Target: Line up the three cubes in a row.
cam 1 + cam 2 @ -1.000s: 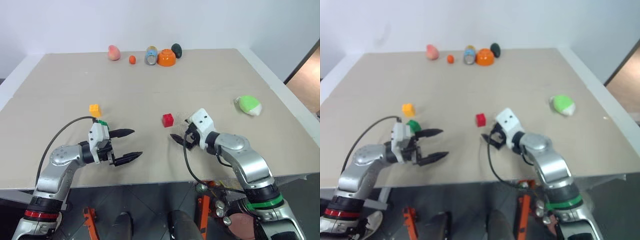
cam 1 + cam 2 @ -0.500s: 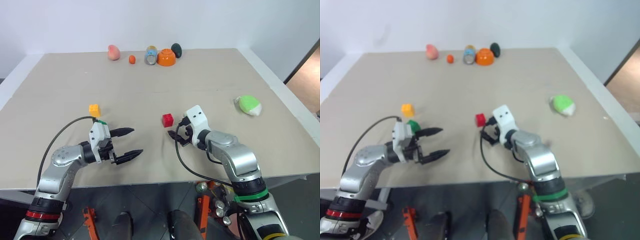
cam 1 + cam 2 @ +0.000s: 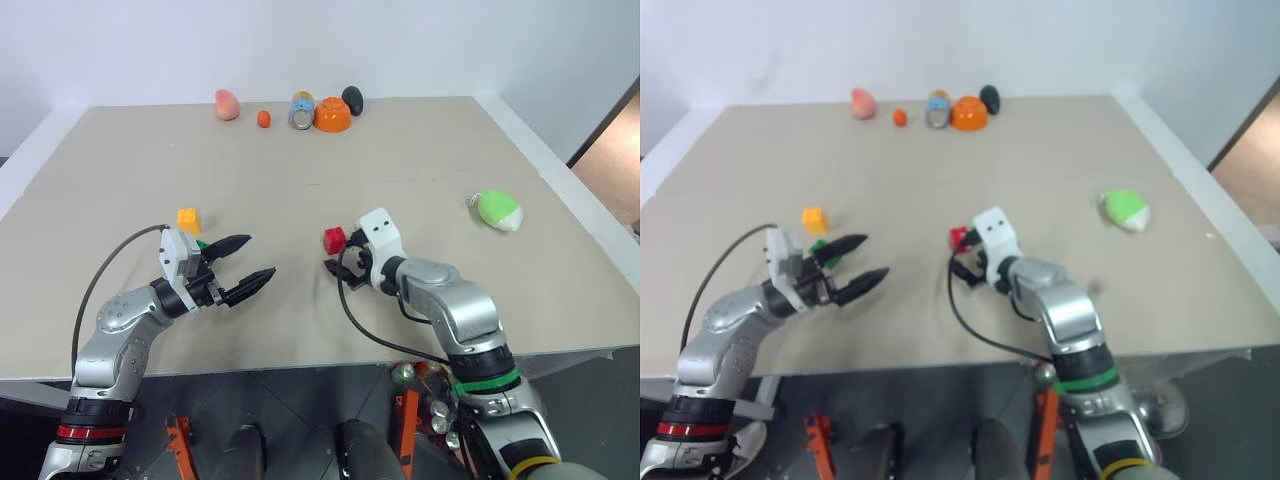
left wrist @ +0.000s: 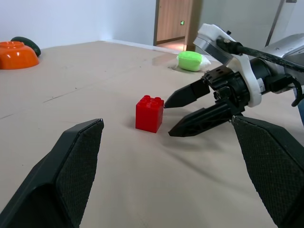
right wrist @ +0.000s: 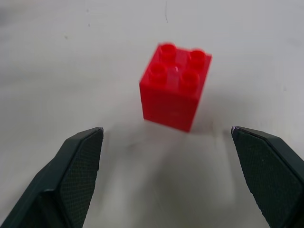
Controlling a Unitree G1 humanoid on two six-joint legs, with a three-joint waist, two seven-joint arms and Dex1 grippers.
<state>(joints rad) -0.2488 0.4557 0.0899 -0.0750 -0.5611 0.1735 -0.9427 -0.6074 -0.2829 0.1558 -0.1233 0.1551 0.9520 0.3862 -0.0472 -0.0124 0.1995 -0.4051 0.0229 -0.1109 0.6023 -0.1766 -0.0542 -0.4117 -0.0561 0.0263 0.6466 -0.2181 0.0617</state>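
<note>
a wide beige table (image 3: 400, 160) runs out to a plain white wall, with a strip of wooden floor and a door off to my right. along the far edge sit a pink lump (image 3: 228, 104), a small orange ball (image 3: 264, 119), a can (image 3: 302, 111), an orange bowl (image 3: 333, 116) and a dark green lump (image 3: 353, 100). on my left, the yellow cube (image 3: 189, 219) rests alone; the green cube (image 3: 819, 247) peeks out just behind my left gripper (image 3: 242, 268), whose fingers are spread wide over bare table. the red cube (image 5: 175, 86), studs up and upright, stands just ahead of my right gripper (image 3: 338, 264), fingers apart, not touching it. a lime-and-white lump (image 3: 498, 210) lies far right.
</note>
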